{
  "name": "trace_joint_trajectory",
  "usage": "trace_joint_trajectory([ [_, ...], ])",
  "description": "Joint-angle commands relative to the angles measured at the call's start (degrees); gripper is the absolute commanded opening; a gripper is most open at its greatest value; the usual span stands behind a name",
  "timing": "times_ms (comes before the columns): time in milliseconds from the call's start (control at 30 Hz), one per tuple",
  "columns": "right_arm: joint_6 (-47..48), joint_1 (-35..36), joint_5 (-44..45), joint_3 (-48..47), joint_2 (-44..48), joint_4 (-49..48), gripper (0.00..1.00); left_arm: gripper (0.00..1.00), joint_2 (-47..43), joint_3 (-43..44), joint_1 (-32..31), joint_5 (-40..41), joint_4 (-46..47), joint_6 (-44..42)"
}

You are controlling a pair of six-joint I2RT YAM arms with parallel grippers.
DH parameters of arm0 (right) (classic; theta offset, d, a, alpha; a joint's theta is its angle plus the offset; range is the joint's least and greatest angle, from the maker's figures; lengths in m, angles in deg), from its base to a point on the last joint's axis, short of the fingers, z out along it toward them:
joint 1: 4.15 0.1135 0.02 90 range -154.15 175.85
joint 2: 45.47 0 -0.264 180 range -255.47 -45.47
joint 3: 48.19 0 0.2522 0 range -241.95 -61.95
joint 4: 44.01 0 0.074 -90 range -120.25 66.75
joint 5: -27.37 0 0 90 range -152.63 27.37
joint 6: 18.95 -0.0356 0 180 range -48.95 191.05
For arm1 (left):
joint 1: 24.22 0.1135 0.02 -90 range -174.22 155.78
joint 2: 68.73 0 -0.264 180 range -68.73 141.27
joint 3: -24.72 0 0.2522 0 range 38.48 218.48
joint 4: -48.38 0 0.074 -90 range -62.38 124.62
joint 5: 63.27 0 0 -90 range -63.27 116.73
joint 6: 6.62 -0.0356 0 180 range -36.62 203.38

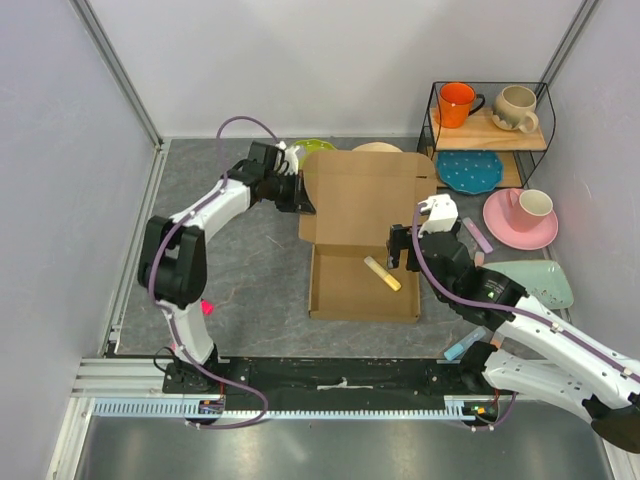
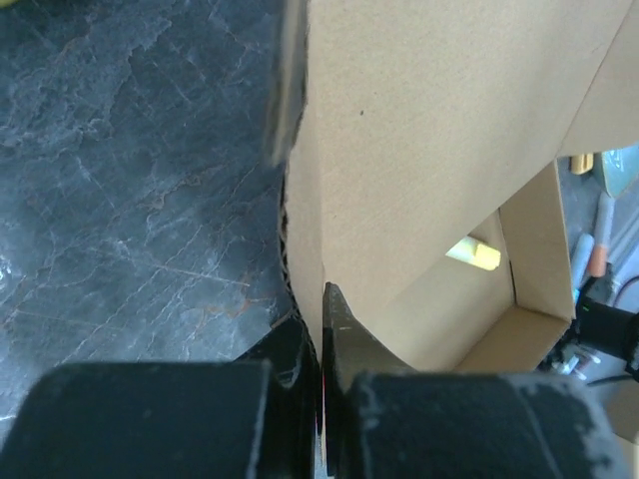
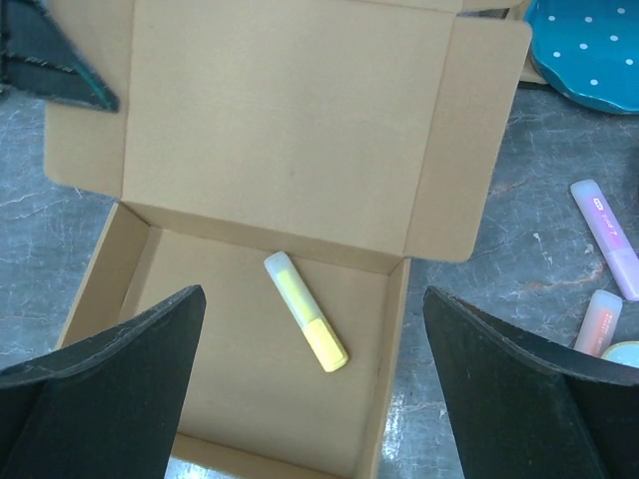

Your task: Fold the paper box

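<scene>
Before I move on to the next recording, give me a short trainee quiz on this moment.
1. True or false: the plain brown corrugated cardboard box has its lid shut.
2. What lies inside the box's tray? A) a pink marker B) a yellow highlighter pen C) an orange mug
3. Which hand is pinching the edge of the box's lid?

Key
1. False: the lid stands open behind the tray.
2. B
3. The left hand; the right hand hangs open above the tray.
</scene>
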Motion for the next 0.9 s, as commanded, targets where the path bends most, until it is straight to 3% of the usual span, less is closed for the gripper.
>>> trace_joint_trajectory([
  [0,1.0,-0.2,2.6,-3.5,0.1,1.0,0.98,0.02,-13.5,-13.2,-1.7,5.8,18.4,-1.2],
  [300,3.2,-1.8,3.9,-13.3,-2.6,11.2,0.98,0.02,-31.1,-39.2,-9.2,25.9,44.3,-4.3],
  [500,5.3,-3.9,4.2,-20.1,-4.9,20.1,0.98,0.02,-39.7,-52.7,-10.5,32.8,63.2,-7.7],
  [700,6.2,-6.2,-2.1,-21.1,-5.6,23.3,0.98,0.02,-44.3,-58.7,-10.7,40.0,70.7,-13.0],
  [867,7.0,-7.6,-5.6,-18.1,-7.5,20.4,0.98,0.02,-45.0,-59.4,-10.7,37.9,72.0,-18.6],
])
